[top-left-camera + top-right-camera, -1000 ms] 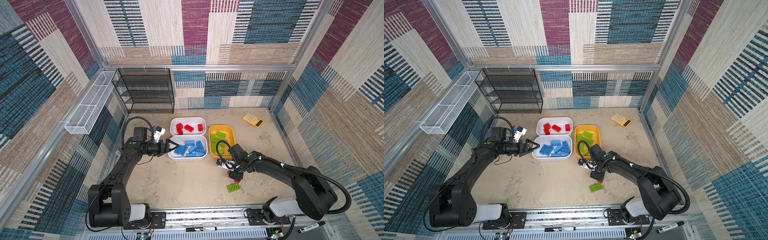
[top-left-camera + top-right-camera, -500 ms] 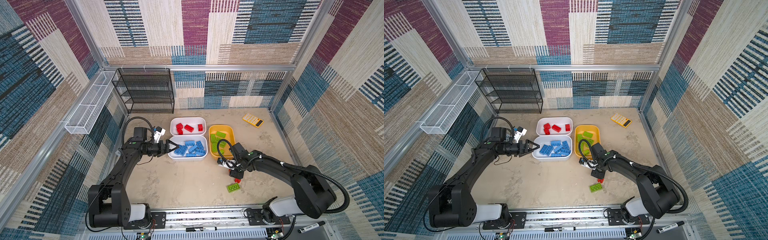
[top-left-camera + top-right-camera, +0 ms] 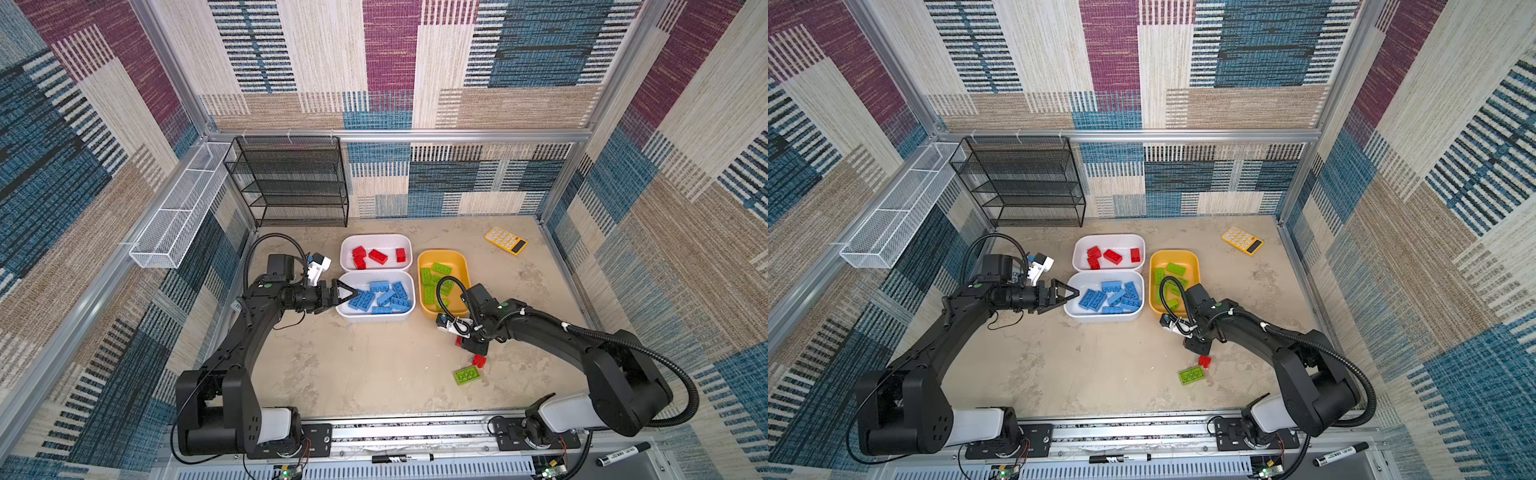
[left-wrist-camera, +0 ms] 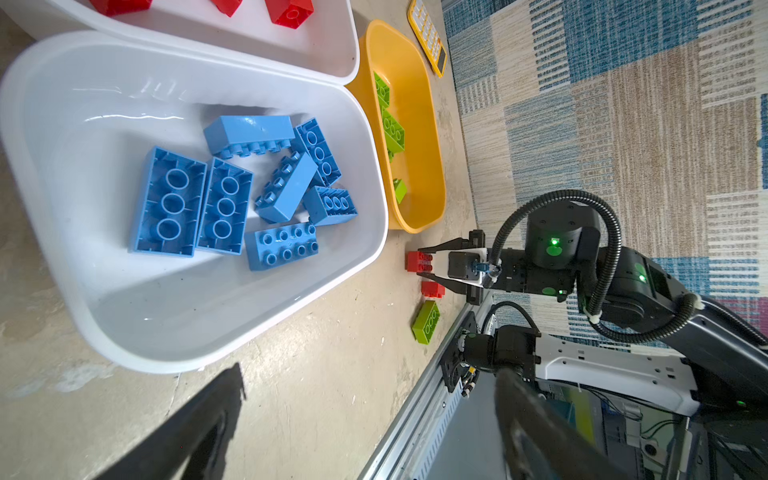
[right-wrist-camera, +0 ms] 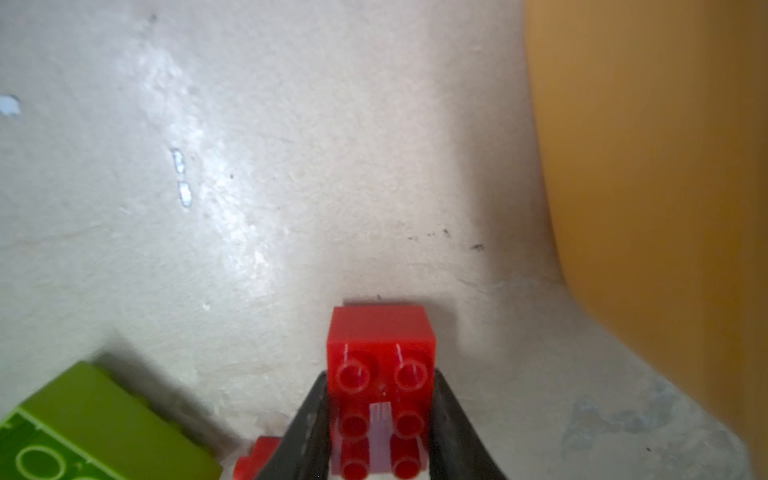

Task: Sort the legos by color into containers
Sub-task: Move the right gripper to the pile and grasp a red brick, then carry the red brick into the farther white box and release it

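On the beige counter (image 3: 353, 374) inside carpet-lined walls, the right hand (image 5: 380, 376) sits low toward the counter's front-right, just off the front end of the yellow tub (image 3: 459, 266), jaws pinching the opposite sides of a red brick (image 5: 380, 332) whose stud rows run along the hand's reach. The white tub of red bricks (image 3: 376, 237) lies toward the back edge and left of this hand, diagonally past the yellow tub. The left hand (image 3: 349, 293), spread and empty beside the blue-brick tub (image 3: 376, 316), is nearer to that tub.
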You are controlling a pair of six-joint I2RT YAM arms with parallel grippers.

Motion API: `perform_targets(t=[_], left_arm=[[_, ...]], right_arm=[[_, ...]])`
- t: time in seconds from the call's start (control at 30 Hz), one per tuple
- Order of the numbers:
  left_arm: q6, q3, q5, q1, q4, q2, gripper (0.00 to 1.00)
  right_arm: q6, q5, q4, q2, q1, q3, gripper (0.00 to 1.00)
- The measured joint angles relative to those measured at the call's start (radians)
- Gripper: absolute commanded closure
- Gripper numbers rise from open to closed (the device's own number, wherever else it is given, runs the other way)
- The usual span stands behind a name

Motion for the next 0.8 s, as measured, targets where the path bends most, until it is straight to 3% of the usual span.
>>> perform_targets(t=[0.4,0.57,0.8], left_arm=[[-0.001,0.059,-0.003,0.0,-0.008,0.0,0.04],[-0.004,0.101,-0.015,0.0,-0.006,0.006,0.04],[-0.034,0.124,-0.027,0.0,0.008,0.01,0.04]], right_arm=[[0.101,-0.209,-0.01,-0.124,-0.001,0.186,0.67],[0.139,-0.254,0.037,0.025,-0.001,0.382,0.68],[0.13,-0.295,0.103,0.36,-0.001,0.704,0.68]])
